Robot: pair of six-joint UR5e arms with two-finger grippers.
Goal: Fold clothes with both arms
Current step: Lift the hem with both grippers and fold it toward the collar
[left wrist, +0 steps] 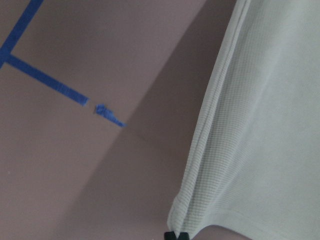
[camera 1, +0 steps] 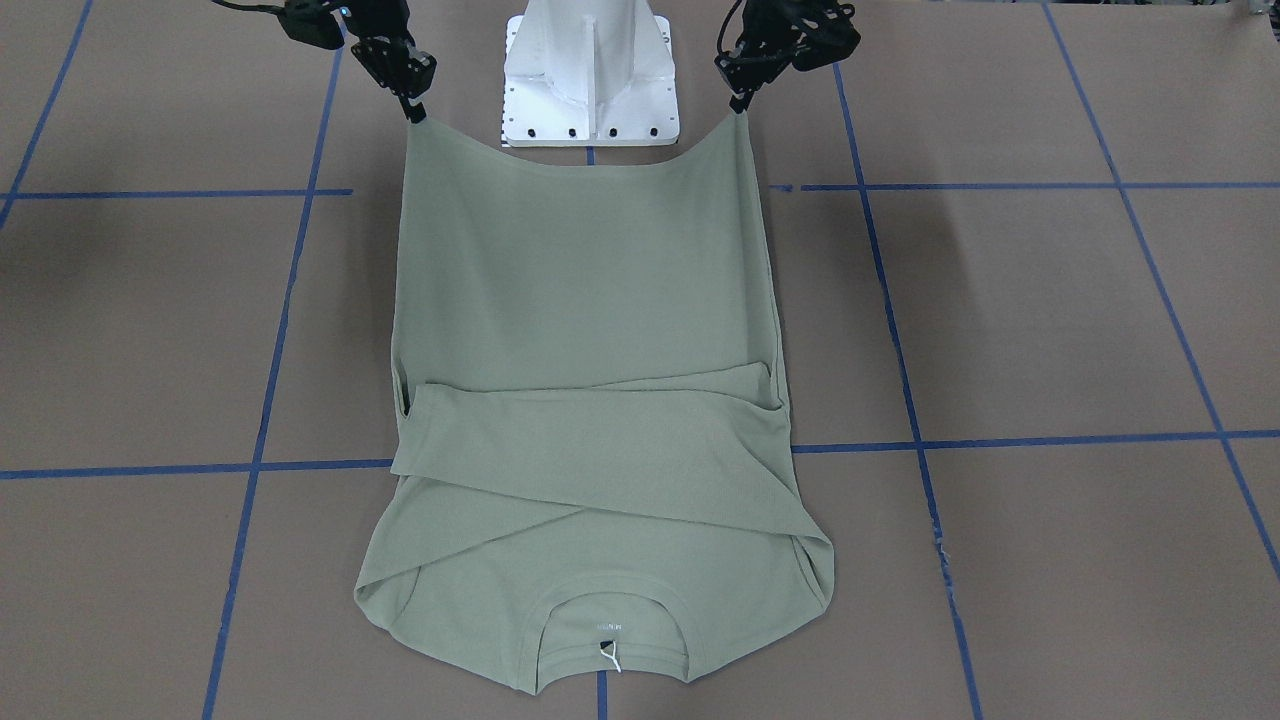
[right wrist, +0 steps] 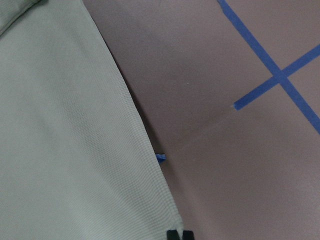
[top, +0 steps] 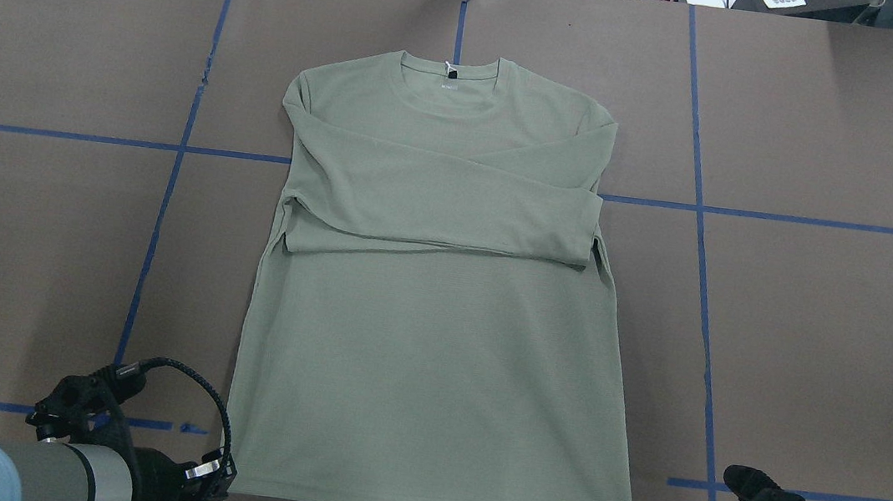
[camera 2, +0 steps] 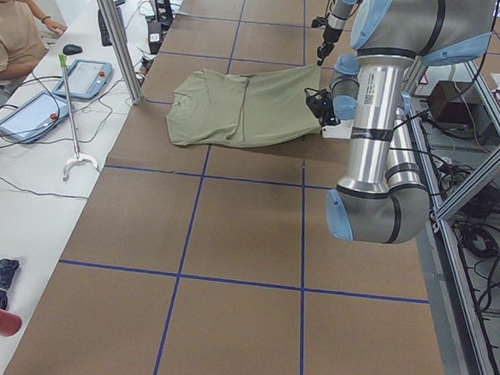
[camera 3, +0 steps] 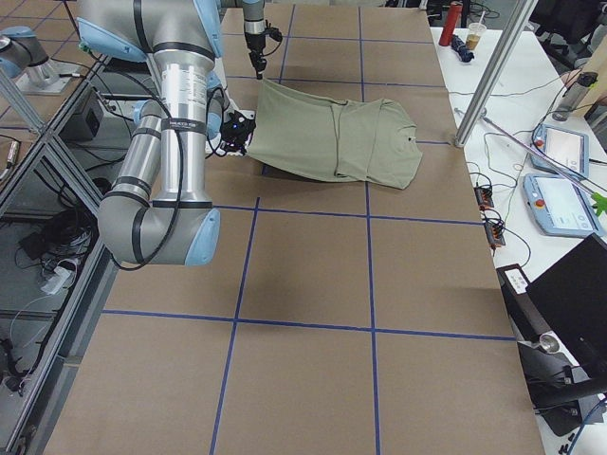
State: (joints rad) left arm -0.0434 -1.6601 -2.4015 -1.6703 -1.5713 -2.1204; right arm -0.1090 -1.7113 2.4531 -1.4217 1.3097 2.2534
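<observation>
left hand point(camera 1: 741, 103) and right hand point(camera 1: 413, 112) hold up the hem of a green shirt point(camera 1: 580, 290).
front view: each hand is clamped on one bottom corner, the hem sagging between them near the white pedestal point(camera 1: 590, 80); the collar end lies flat on the tabletop point(camera 1: 1050, 320), sleeves folded across the chest, a white tag string point(camera 1: 610, 655) at the neckline. overhead: the shirt lies centred between blue tape lines point(top: 167, 193). side views: the hem end slopes up off the tabletop toward the robot. wrist views: black fingertips point(left wrist: 171, 235) pinch the hem corners.
</observation>
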